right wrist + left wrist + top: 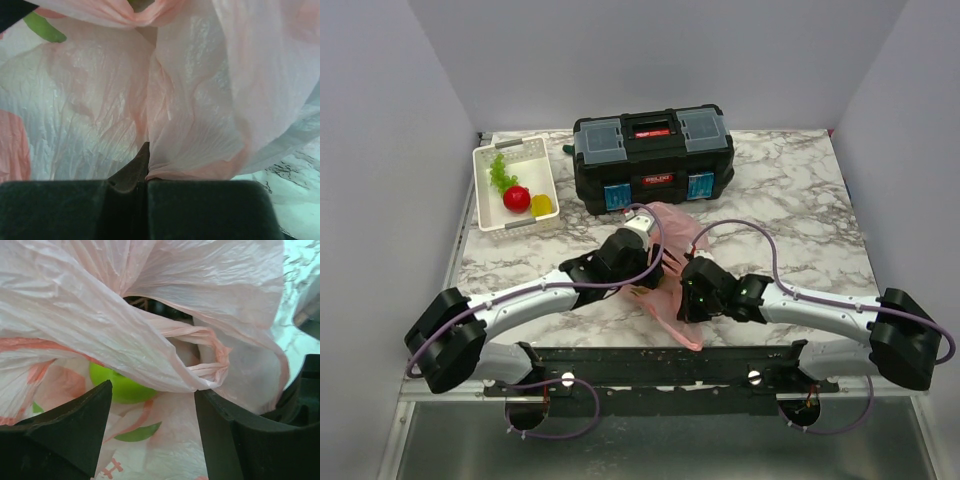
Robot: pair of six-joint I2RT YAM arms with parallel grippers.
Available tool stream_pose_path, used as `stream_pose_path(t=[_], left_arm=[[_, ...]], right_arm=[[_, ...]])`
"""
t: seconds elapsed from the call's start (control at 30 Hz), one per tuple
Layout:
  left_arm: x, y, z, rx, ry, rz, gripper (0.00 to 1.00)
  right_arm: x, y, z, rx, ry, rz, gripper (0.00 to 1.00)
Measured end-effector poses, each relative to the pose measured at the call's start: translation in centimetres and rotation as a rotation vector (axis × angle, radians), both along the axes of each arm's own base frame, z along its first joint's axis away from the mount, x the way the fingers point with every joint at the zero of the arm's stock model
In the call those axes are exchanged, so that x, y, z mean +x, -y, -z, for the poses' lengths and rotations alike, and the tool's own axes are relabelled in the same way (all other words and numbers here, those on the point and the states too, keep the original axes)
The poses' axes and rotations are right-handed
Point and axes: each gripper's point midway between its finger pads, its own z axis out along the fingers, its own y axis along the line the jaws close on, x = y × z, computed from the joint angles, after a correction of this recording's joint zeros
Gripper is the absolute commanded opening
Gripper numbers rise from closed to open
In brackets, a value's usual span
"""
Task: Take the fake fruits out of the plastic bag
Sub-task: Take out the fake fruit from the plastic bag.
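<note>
- Left tool [152, 390]: fingers spread well apart, nothing clamped. A crinkly fold of the plastic bag [100, 315] and one twisted loop handle [212, 357] hung across the gap. The handle sat right up against the right-hand finger [220, 430].
- Just past the left-hand finger [75, 425], a green apple [120, 390] peeked out from under that fold. Couldn't tell whether the finger was touching it.
- From above, the left tool [655, 255] was buried in the near-left side of the bag [675, 225]. The bag sat mid-bench, right in front of the black toolbox [653, 160].
- Right tool [143, 172]: fingers pressed tight together, pinching a pleat of the pink film [200, 100]. The film fanned up and out from the pinch.
- From above, the right tool [685, 285] was on the near-right edge of the bag, close to the left one.
- Bench [800, 210]: white marble look with grey veins.
- At the far left stood a white slotted basket [480, 190] holding a light green bunch [500, 172], a red apple [517, 198] and a yellow lemon [541, 205].
- The toolbox stood at the back, roughly centre, lid down.
- Plain grey walls [650, 60] boxed in the bench on three sides.
</note>
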Motion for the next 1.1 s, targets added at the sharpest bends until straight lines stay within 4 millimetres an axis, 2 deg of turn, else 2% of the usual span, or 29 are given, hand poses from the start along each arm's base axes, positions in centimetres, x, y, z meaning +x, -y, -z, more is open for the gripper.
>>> stream_pose_path(t=[0.13, 0.3, 0.67, 0.87, 1.1], left_arm=[[0.5, -0.4, 1.5, 0.049, -0.006, -0.023, 0.76], [0.7, -0.8, 3.5, 0.109, -0.029, -0.039, 0.79], [1.4, -0.1, 5.3, 0.158, -0.064, -0.039, 0.85], [2.0, 0.7, 5.2, 0.159, -0.066, -0.037, 0.84], [2.3, 1.6, 5.4, 0.155, -0.075, -0.025, 0.74]], right_arm=[[0.0, -0.1, 0.3, 0.003, -0.001, 0.004, 0.01], [0.1, -0.3, 0.2, 0.012, 0.003, 0.011, 0.01], [0.3, -0.2, 0.2, 0.008, 0.013, 0.017, 0.01], [0.4, -0.2, 0.3, 0.005, 0.017, 0.02, 0.01], [0.5, -0.1, 0.3, 0.002, 0.021, 0.023, 0.01]])
